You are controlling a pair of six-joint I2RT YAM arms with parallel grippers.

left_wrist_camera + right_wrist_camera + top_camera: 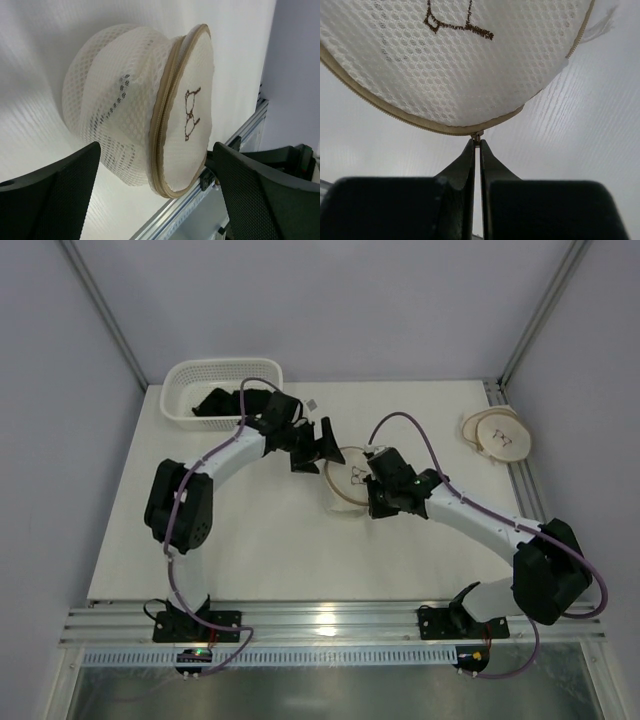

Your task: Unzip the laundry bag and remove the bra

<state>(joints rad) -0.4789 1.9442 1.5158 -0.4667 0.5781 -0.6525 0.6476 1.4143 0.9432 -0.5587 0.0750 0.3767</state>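
On grey-walled white table [250, 540]: right claw [477, 146] clamped on zip pull [476, 135], left claw [320, 445] apart.

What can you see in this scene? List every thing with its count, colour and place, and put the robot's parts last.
laundry bag: one, cream-white mesh with a brown zip rim, table centre
round mesh pouch: one, cream with a brown rim, right table edge
basket: one, white lattice, far left corner
black cloth: one heap, black, inside the basket
table: one, white
left gripper: one, black, open, beside the laundry bag
right gripper: one, black, shut on the zip pull
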